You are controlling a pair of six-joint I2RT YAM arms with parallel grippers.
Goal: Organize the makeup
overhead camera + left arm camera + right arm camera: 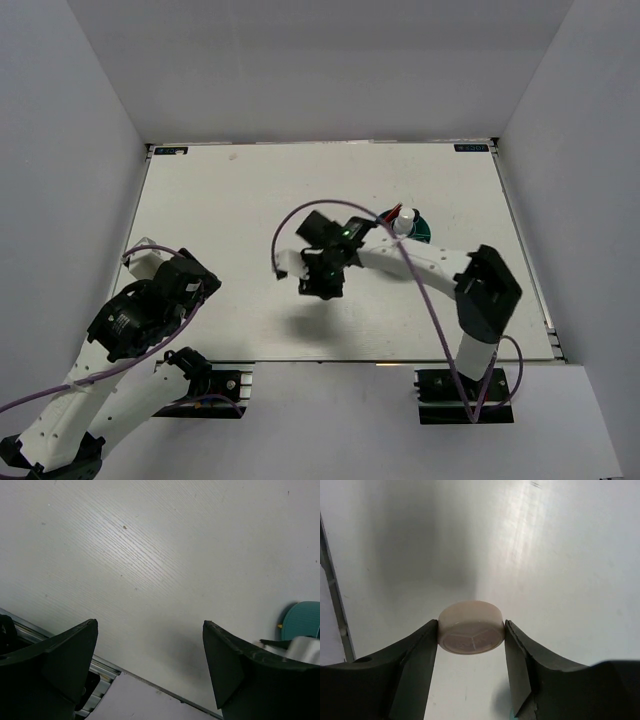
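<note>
My right gripper (471,630) is shut on a small round pinkish compact (470,627) and holds it flat, a little above the white table. In the top view this gripper (321,284) hangs over the middle of the table and hides the compact. A white bottle (403,222) stands in the teal round container (420,230), with a thin red stick (388,213) beside it. My left gripper (150,625) is open and empty over the near left of the table (192,280). The square palette is out of view.
The teal container also shows at the right edge of the left wrist view (302,620). The table's near metal rail (105,667) runs under my left gripper. White walls enclose the table on three sides.
</note>
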